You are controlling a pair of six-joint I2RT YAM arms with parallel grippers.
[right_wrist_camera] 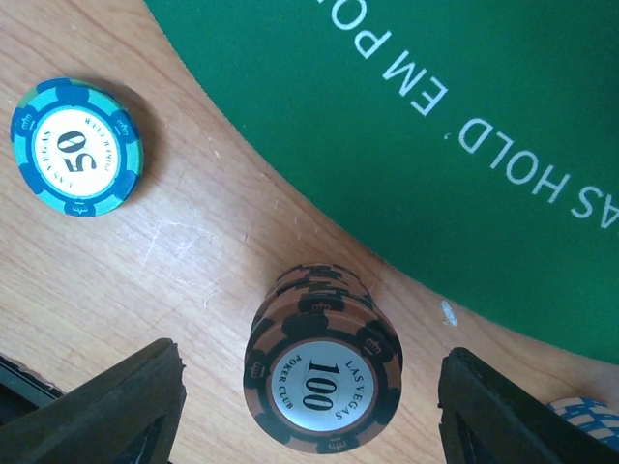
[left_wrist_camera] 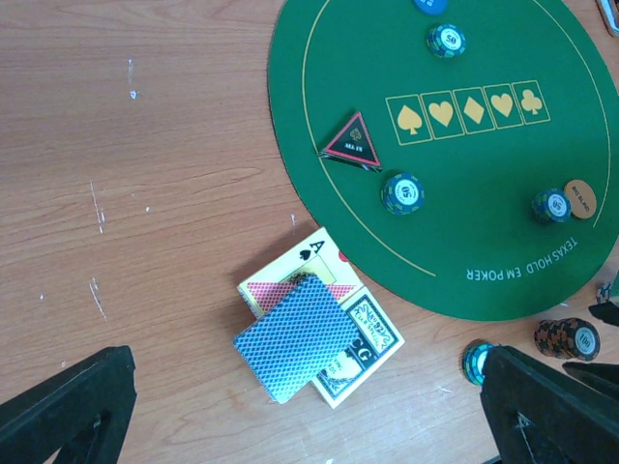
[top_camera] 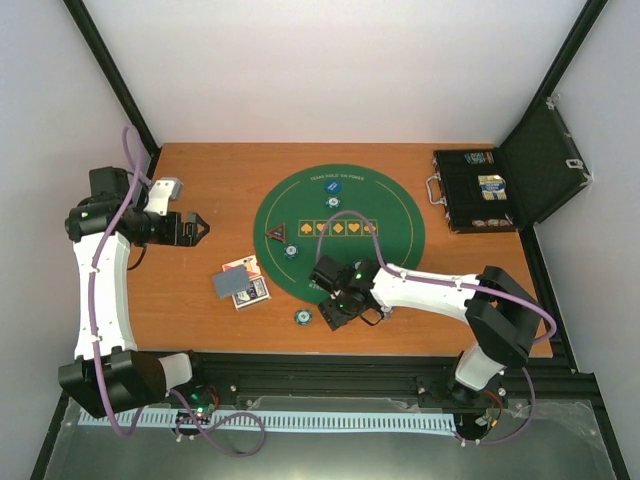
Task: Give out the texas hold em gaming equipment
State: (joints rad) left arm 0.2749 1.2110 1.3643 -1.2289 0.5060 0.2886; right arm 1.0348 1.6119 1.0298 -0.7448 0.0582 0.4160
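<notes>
The likeliest slip is toppling the 100 stack point(right_wrist_camera: 324, 372). It is several chips tall, so if the right gripper point(top_camera: 335, 312) closes off-centre or too high, the top chips could shear off and scatter onto the mat point(right_wrist_camera: 455, 106) or roll toward the near edge of the table point(top_camera: 190, 300). A shallow pinch could also lift only the upper chips and leave the rest behind. The stack stands on bare wood just off the mat's near rim, roughly centred between the right fingers point(right_wrist_camera: 111, 406). These are spread wide, with wood showing on either side, and neither touches the stack. How far above the table the fingertips sit I cannot tell. A short pile of 50 chips stands to the left of the stack, apart from it and outside the fingers' span, so it should not be caught. The left gripper point(top_camera: 197, 228) hangs empty with its fingers apart over the left of the table, and the cards point(left_wrist_camera: 309, 333) lie on the wood near and to its right.
</notes>
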